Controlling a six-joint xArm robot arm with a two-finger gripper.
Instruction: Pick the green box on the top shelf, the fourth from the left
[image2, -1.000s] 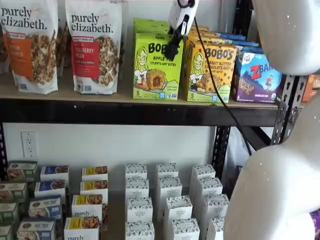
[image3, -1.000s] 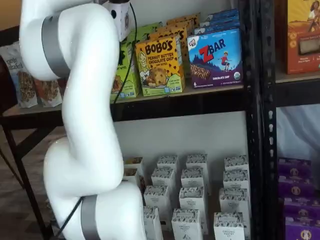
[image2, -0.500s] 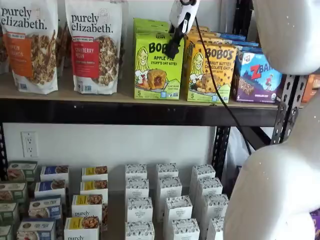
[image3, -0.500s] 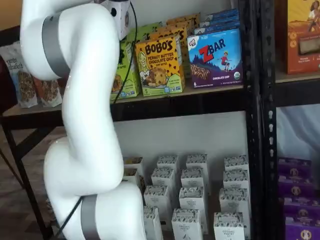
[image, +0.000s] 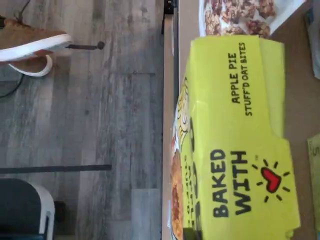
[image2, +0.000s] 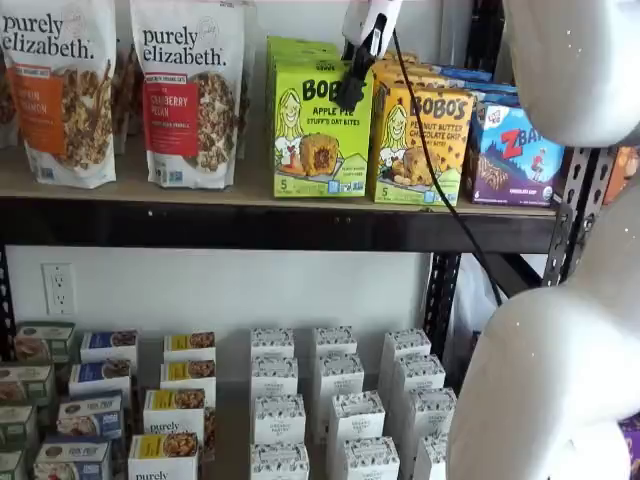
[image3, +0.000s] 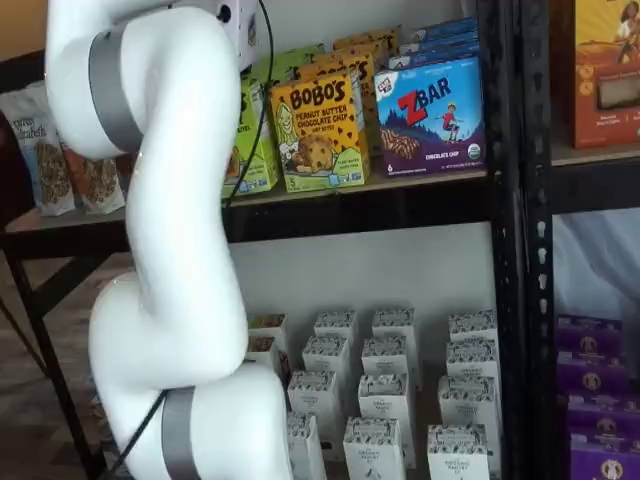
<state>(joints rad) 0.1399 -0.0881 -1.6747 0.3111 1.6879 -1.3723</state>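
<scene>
The green box (image2: 320, 128) is held at its top edge in the closed gripper (image2: 352, 88) — at 9 o'clock of the orange box (image2: 418, 145) on the top shelf (image2: 200, 190) — and is best drawn straight outward, kept level, with neighbours left unbrushed.

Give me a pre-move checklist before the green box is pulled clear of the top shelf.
1. Claw shut on the green box: ok.
2. Right box held, the apple pie one: ok.
3. Box lifted off the top shelf: ok; its base sits above the board.
4. Clear of the yellow-orange box: cannot tell, they look very close.
5. Cable free of cartons: cannot tell.
</scene>
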